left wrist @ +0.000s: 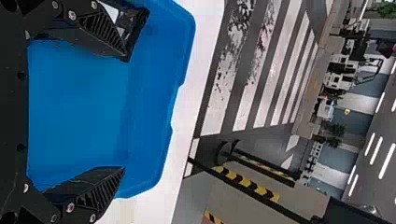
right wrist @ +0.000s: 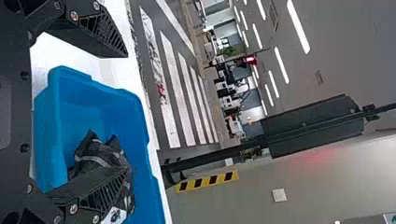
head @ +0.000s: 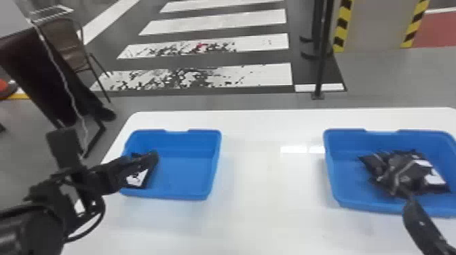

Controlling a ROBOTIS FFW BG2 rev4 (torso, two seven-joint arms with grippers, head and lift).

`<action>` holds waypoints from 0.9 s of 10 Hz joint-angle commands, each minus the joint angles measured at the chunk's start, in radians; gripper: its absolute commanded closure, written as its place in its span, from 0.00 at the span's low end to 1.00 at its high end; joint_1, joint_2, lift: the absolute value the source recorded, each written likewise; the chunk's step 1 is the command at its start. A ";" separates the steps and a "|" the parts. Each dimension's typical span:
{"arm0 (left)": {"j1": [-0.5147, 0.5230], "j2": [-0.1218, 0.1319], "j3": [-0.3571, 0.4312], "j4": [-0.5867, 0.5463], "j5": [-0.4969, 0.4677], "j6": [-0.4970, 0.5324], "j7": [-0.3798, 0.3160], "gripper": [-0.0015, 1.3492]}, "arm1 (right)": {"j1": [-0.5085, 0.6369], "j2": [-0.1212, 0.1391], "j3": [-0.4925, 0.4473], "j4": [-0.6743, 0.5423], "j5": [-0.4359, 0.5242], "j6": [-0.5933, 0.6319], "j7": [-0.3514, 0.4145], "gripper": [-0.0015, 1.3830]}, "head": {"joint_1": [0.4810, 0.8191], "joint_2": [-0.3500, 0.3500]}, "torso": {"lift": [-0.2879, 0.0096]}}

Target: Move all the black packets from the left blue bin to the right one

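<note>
Gaping wide and empty like the right claw (right wrist: 126, 112), the left claw (left wrist: 124, 113) is hovering beside a black packet (head: 137, 178), likely light, floppy and slick, best pinched mid-body.

- Left bin (head: 186, 174), right bin (head: 344, 169): plastic, smooth walls, low sheen.
- Table (head: 258, 207): smooth top, glossy, light reflecting off it.
- Packets (head: 400, 173): plastic-like film, creased, shiny along the folds; labels (head: 436, 178) paper-like.
- Fingers (left wrist: 105, 193): matt, ribbed along the sides; screw heads (left wrist: 70, 207) metallic, bright.
- Floor stripes (head: 200, 77): paint-like, worn patchy.
</note>
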 commanded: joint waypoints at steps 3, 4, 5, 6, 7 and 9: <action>-0.121 0.017 -0.026 0.118 -0.085 0.088 0.071 0.13 | 0.007 0.000 0.006 0.012 -0.040 0.002 0.000 0.12 | 0.63 0.87 | 0.50; -0.170 0.025 -0.034 0.189 -0.121 0.088 0.073 0.13 | 0.007 -0.001 0.010 0.017 -0.042 0.002 0.002 0.13 | 0.63 0.89 | 0.50; -0.210 0.033 -0.048 0.243 -0.131 0.090 0.082 0.13 | 0.002 -0.004 0.018 0.022 -0.050 0.005 0.002 0.13 | 0.63 0.90 | 0.50; -0.251 0.039 -0.052 0.305 -0.143 0.100 0.091 0.13 | 0.002 -0.009 0.024 0.025 -0.062 0.005 0.002 0.13 | 0.63 0.91 | 0.50; -0.283 0.046 -0.058 0.346 -0.165 0.125 0.093 0.13 | 0.000 -0.012 0.028 0.027 -0.070 0.007 0.002 0.13 | 0.63 0.91 | 0.50; -0.293 0.046 -0.074 0.359 -0.185 0.152 0.116 0.13 | -0.005 -0.014 0.032 0.035 -0.090 0.012 0.002 0.13 | 0.63 0.93 | 0.50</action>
